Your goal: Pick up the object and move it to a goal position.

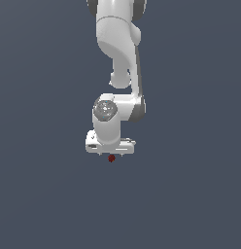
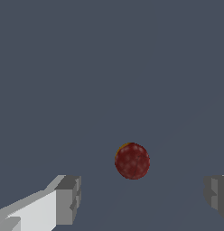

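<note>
The object [image 1: 111, 158] is a tiny dark red roundish lump lying on the flat grey ground, just below the white gripper [image 1: 111, 154] in the exterior view. In the wrist view the object [image 2: 132, 160] shows as a dark red ball with a thin orange patch on one edge. It lies between the two grey fingertips [image 2: 68, 199], apart from both. The gripper [image 2: 142, 197] is open wide and holds nothing. The arm hangs straight down over the object.
The white Panda arm [image 1: 117, 44] comes down from the top of the exterior view. The plain grey ground [image 1: 44, 194] lies all around. No goal marker shows.
</note>
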Motion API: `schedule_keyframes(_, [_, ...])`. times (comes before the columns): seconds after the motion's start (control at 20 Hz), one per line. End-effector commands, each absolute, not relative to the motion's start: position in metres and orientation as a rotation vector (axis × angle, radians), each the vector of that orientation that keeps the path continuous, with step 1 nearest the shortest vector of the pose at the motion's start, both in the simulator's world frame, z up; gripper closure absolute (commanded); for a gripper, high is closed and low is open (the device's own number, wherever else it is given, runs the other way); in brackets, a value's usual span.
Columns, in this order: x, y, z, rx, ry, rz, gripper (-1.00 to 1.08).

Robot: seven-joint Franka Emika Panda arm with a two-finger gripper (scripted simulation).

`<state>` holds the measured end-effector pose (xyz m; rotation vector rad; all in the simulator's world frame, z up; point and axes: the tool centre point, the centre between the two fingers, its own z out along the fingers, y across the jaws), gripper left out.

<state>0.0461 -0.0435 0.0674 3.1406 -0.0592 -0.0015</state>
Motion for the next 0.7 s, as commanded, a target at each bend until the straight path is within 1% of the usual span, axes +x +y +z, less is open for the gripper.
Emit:
schedule_keyframes(0.0, [0.046, -0.043, 0.065, 3.141, -0.059, -0.002, -0.92])
schedule_keyframes(0.45, [0.045, -0.044, 0.025, 3.141, -0.059, -0.001, -0.92])
schedule_keyframes(0.65, [0.046, -0.044, 0.017, 3.141, -0.059, -0.001, -0.92])
